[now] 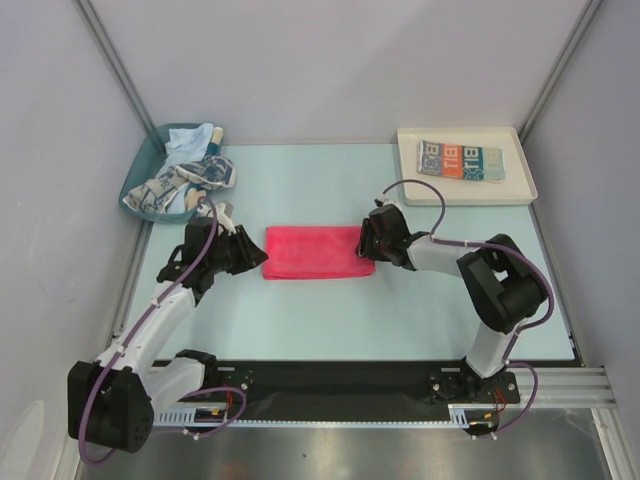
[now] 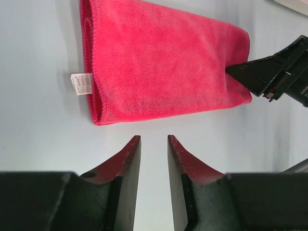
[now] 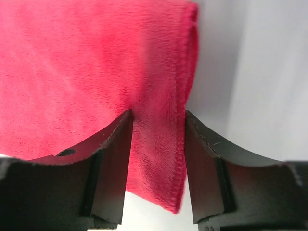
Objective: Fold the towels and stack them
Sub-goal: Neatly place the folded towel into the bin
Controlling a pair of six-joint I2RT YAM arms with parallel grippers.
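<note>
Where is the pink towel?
In the top view, the red-pink towel lies flat on the table, between the left pincer and the right pincer.

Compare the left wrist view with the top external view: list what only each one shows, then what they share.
Only left wrist: a white label at the edge of the folded red-pink cloth towel. Only top external: a teal plastic bin of crumpled blue-and-white towels, and a white tray holding a folded lettered towel. Both: the red-pink towel, the empty left gripper with jaws apart, and the right gripper at its end.
</note>
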